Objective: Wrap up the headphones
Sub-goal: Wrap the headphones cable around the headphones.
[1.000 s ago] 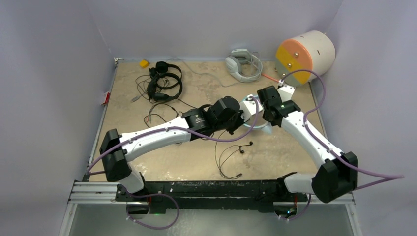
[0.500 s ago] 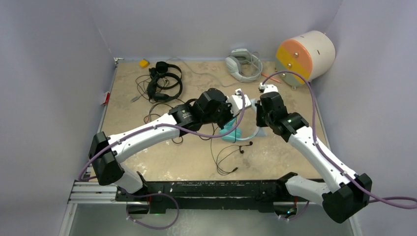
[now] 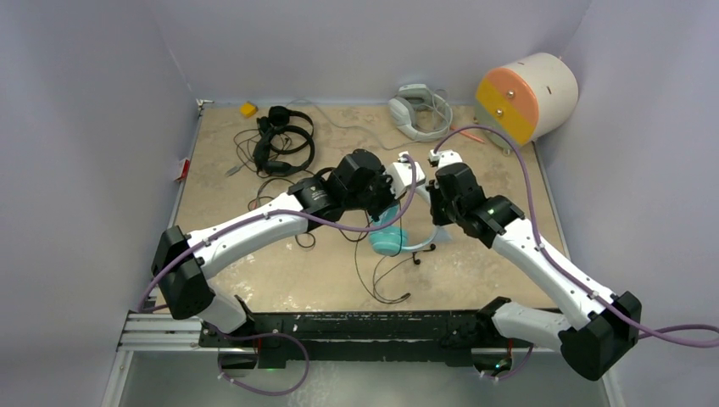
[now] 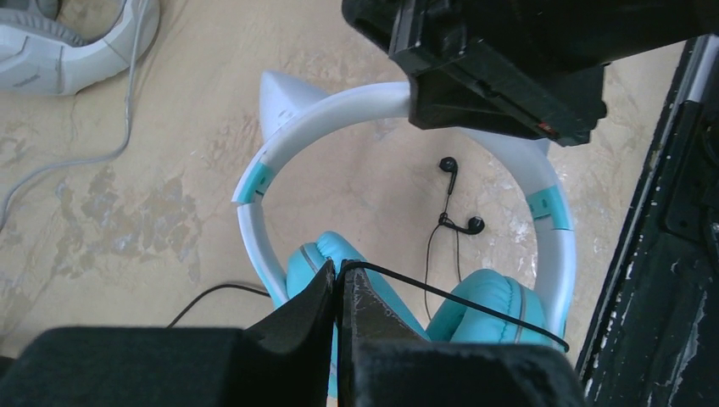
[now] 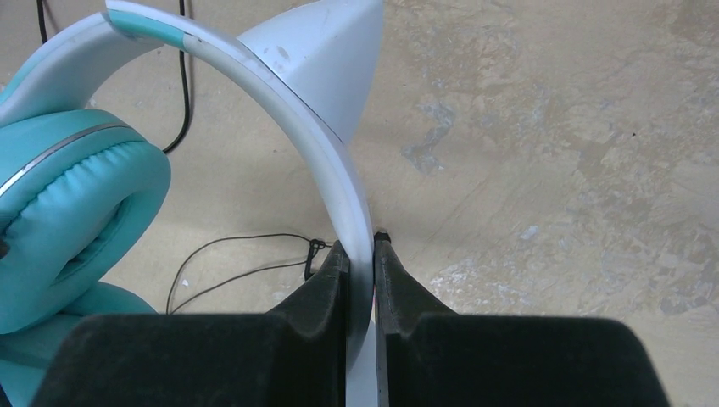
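Left wrist view shows the left gripper (image 4: 341,292) pinched shut on the thin black cord (image 4: 458,302) beside the teal ear cups (image 4: 475,320), while the right gripper (image 5: 360,259) clamps the white cat-ear band (image 5: 271,89), the headphones (image 3: 388,240) lifted well above the table (image 3: 280,280). Best, I judge: hold the band steady and lead the cord taut round it.

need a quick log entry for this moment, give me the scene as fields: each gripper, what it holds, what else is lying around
left gripper: shut on a thin black cord, close to the teal ear cups
right gripper: shut on the white band of the teal cat-ear headphones, beside a cat ear
band: bare, no cord wound on it
far left: black headphones, cords loose
far middle: white headset
near side: black earbuds
far right: cylinder with an orange face
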### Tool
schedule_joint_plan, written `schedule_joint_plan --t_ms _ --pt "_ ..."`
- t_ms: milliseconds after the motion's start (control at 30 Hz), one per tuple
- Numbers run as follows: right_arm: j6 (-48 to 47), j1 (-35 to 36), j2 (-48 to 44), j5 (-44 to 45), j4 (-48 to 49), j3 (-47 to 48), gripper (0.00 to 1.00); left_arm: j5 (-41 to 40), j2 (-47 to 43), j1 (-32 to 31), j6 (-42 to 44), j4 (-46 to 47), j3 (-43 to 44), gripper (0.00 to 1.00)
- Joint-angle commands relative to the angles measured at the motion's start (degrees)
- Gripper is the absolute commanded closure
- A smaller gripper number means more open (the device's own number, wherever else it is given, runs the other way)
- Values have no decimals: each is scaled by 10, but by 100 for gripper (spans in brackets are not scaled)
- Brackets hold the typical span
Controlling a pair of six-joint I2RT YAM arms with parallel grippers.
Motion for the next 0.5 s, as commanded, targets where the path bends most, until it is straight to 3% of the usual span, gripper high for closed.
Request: schedule_joint_plan --t_ms 0,300,467 --pt "-15 16 3 -23 -46 33 100 -72 -18 19 -1 62 1 100" --pt "-5 18 15 -5 -70 47 100 -193 -11 20 11 89 -21 100" --pt "-6 18 25 -16 -75 50 100 -202 -15 20 11 120 -34 100"
